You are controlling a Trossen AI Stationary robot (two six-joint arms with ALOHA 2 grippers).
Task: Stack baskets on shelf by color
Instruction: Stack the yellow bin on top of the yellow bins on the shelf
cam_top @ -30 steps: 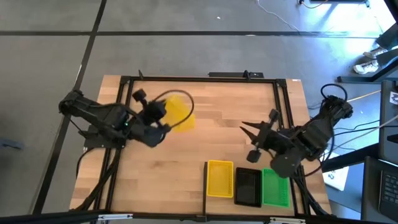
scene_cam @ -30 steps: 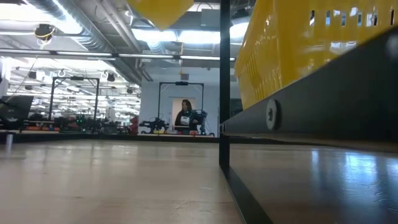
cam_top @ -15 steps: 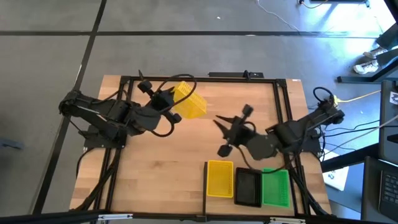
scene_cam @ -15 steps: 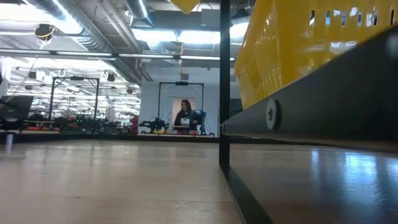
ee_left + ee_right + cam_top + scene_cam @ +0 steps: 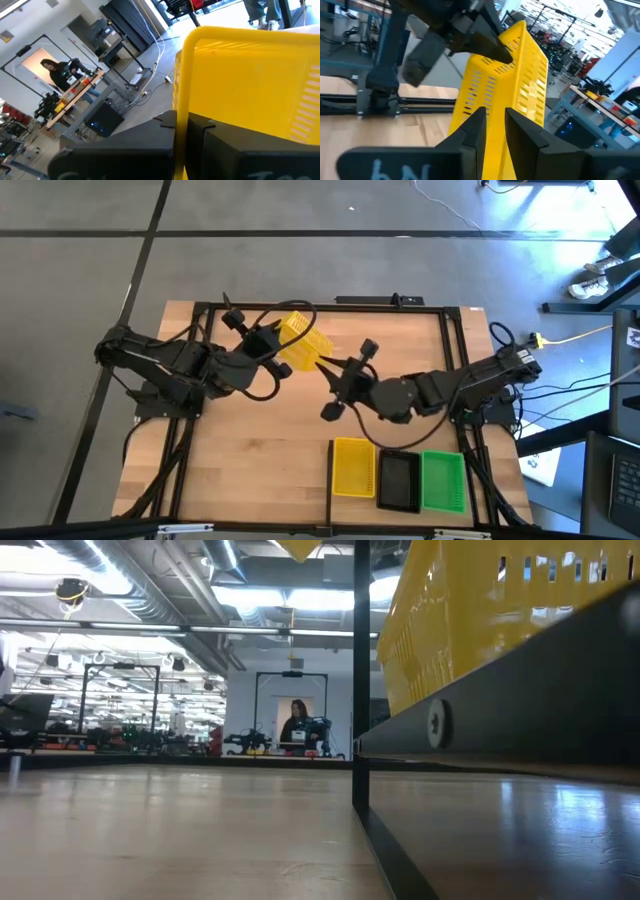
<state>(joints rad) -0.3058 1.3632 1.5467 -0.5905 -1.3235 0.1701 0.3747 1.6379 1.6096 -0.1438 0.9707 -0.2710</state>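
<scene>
Gripping one rim of a tilted yellow lattice basket (image 5: 303,347), left gripper (image 5: 281,348) clamped shut, held above the tabletop (image 5: 300,420). Right gripper (image 5: 325,368) parted, nearing its opposite rim, slotted walls bright and glossy.

A robotics lab or workshop: exposed ceiling ducts (image 5: 130,590), framed test rigs (image 5: 290,710), a person (image 5: 297,725) at cluttered benches (image 5: 75,92), and a concrete floor (image 5: 300,260).

Yellow basket (image 5: 470,610) sits on dark shelf edge (image 5: 520,690), close up. Black upright post (image 5: 361,680) beside it. A person (image 5: 297,727) stands far behind.
</scene>
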